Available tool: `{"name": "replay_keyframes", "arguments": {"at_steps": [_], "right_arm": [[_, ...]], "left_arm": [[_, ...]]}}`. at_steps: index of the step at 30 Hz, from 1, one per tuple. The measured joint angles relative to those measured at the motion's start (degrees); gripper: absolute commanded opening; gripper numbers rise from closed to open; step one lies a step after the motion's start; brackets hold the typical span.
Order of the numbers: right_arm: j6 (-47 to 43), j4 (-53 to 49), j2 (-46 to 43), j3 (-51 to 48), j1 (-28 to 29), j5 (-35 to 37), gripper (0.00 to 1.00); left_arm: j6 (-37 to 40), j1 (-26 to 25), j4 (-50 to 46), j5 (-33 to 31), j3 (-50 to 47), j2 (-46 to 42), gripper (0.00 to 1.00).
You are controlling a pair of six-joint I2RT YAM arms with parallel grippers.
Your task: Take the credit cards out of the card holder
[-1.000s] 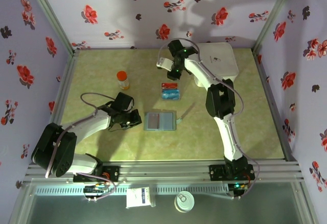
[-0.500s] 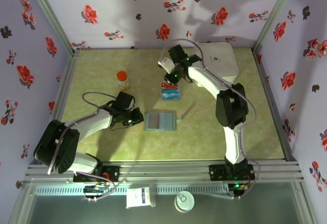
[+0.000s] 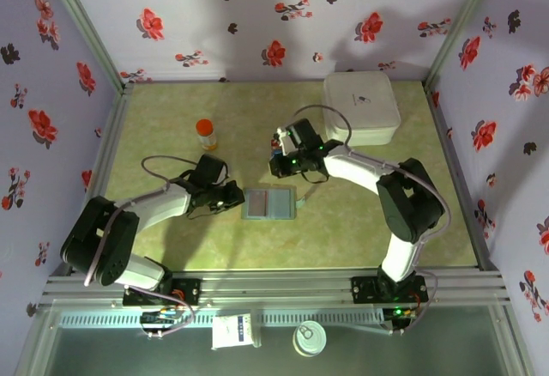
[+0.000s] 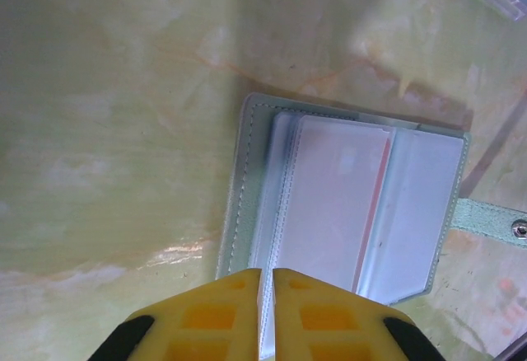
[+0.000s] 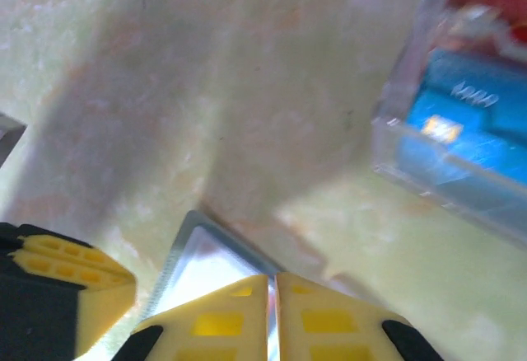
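Left arm [image 3: 159, 207] low, jaws together at card holder [image 4: 346, 204]

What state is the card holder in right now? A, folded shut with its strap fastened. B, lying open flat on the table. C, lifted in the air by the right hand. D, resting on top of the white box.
B: the card holder lies spread open on the table, inner sleeves facing up and strap loose to one side, with the left hand at its edge.
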Motion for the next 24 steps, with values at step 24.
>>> {"name": "replay_keyframes", "arguments": {"at_steps": [24], "right_arm": [[28.3,12.4,-2.2,-11.5,7.0,0.0,0.19]], "left_arm": [[0.0,0.0,5.0,1.8,-2.4,3.8,0.06]]}}
